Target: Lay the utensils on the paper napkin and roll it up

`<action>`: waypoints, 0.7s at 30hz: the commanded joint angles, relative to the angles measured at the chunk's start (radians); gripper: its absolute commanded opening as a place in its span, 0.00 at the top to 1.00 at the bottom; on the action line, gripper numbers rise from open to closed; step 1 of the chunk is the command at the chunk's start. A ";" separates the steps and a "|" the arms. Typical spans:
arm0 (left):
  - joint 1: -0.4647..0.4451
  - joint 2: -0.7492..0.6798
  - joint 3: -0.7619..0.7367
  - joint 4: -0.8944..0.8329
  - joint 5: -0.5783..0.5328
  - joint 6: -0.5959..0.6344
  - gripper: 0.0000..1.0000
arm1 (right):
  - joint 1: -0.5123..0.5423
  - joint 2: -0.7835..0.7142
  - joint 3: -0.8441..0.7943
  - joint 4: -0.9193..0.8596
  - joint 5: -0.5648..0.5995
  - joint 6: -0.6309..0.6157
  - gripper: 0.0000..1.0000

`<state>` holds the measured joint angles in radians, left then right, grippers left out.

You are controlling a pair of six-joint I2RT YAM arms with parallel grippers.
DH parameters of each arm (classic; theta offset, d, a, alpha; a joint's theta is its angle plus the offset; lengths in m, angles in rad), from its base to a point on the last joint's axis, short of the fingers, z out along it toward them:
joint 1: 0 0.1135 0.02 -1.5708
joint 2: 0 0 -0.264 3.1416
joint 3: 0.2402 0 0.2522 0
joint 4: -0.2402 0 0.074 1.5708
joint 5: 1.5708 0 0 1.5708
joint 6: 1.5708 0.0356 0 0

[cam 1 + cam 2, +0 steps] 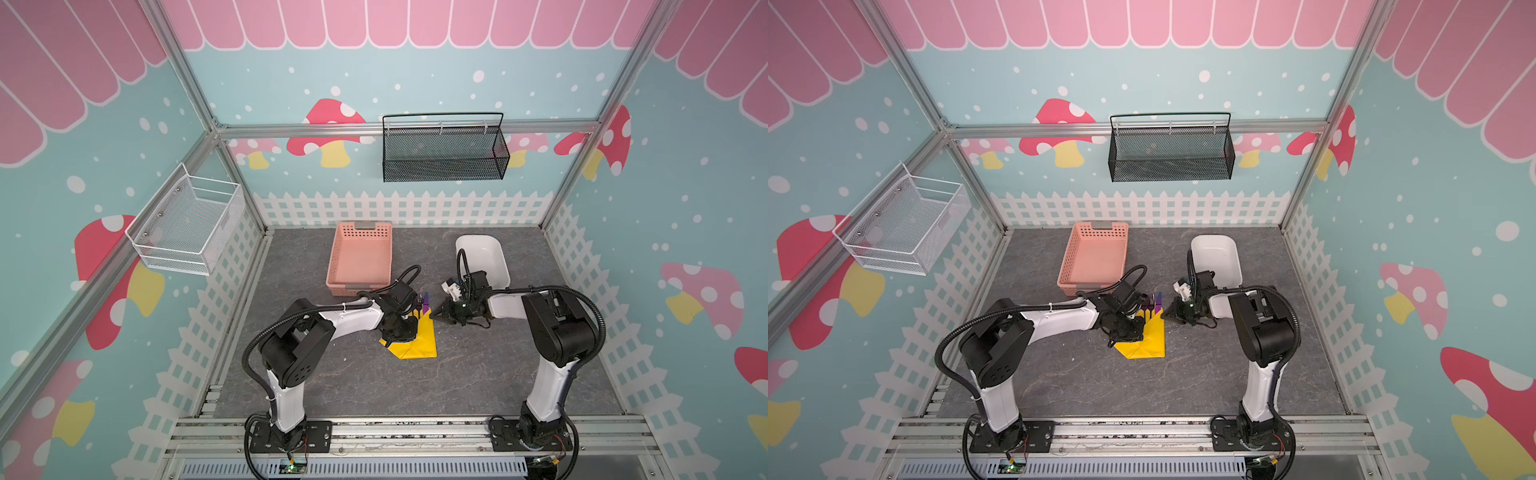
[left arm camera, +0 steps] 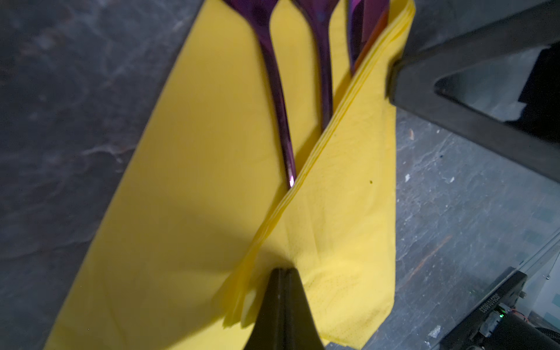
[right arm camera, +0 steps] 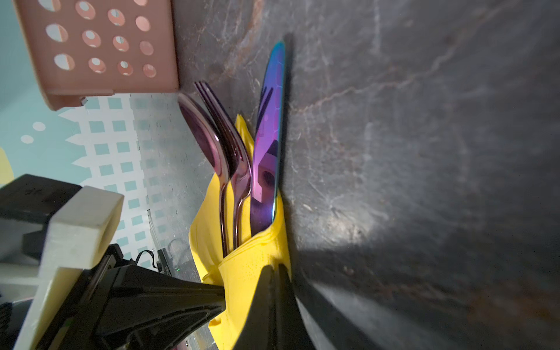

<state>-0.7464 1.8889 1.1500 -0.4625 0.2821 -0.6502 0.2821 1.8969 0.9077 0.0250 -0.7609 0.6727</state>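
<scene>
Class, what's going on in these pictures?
Utensils are being wrapped in a yellow napkin. Spoon, fork and knife lie side by side on it, heads sticking out, one flap folded over their handles. The left hand and right hand, both shut, touch the napkin. It isn't rolled yet.

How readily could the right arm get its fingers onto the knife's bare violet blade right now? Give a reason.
Probably readily: the right arm's fingers, shut, sit at the yellow paper napkin's edge beside the slim purple knife, whose violet blade sticks out uncovered, nothing between. They must open first.
</scene>
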 commanded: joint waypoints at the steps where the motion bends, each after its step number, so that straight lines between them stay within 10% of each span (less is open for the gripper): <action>1: 0.005 0.019 -0.027 -0.045 -0.021 0.006 1.00 | -0.006 -0.019 0.015 -0.011 0.008 -0.011 0.99; 21: 0.007 0.019 -0.028 -0.045 -0.020 0.005 1.00 | -0.007 0.028 0.070 -0.097 0.103 -0.037 0.99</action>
<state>-0.7456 1.8889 1.1496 -0.4622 0.2840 -0.6502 0.2813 1.9339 0.9668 0.0063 -0.7429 0.6655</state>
